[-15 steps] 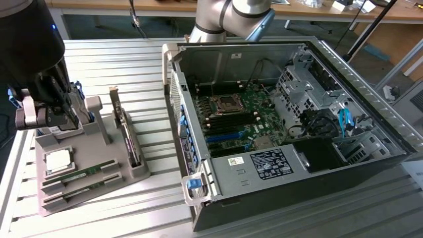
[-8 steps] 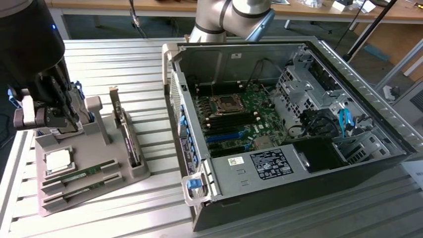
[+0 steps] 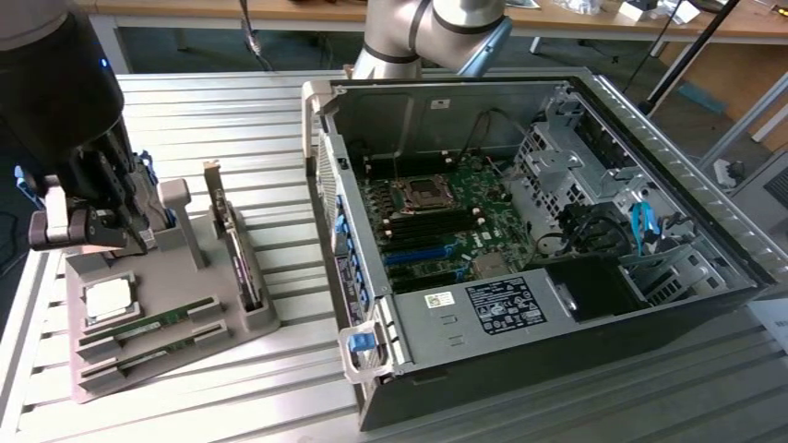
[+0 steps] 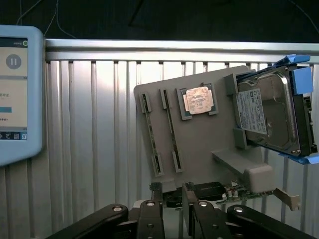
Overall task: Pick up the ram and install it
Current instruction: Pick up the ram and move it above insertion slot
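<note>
The exterior view looks down from high up at a steep slant across a slatted metal table (image 3: 221, 120). It is wide enough to take in the whole open computer case (image 3: 407, 111) on the exterior view's right and a grey parts tray (image 3: 185, 277) on its left. The wrist view sits just behind the gripper (image 4: 172, 188), facing the tray from closer in. Both views share the tray, its processor chip (image 4: 198, 99), its ram sticks (image 4: 151, 127) and the table.

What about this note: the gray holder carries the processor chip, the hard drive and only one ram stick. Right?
Wrong count. The wrist view shows the gray holder carrying one ram stick and a second ram stick beside it. The processor chip and the hard drive are there as stated.
</note>
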Controlling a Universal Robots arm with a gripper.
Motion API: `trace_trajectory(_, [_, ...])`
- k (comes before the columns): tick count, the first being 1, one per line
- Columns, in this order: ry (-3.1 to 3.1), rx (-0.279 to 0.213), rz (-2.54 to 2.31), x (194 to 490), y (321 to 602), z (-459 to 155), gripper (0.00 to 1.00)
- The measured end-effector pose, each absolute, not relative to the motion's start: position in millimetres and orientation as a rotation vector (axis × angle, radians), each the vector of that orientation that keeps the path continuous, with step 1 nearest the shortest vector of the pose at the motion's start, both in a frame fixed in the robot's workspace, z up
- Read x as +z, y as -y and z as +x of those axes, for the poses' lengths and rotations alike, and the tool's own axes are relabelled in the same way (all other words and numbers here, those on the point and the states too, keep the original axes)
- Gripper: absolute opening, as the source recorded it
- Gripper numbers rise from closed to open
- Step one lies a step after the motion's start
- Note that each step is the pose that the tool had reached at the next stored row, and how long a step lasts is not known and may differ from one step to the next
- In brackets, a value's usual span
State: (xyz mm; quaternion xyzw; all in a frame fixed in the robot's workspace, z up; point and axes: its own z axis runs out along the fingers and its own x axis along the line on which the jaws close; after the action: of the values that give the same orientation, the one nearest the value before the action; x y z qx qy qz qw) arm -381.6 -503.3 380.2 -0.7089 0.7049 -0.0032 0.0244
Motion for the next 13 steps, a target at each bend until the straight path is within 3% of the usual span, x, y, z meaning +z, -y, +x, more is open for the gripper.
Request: trace_trajectory(13, [-2.181, -0.01, -2.193, 350.3, 511.4, -383.7, 0.3])
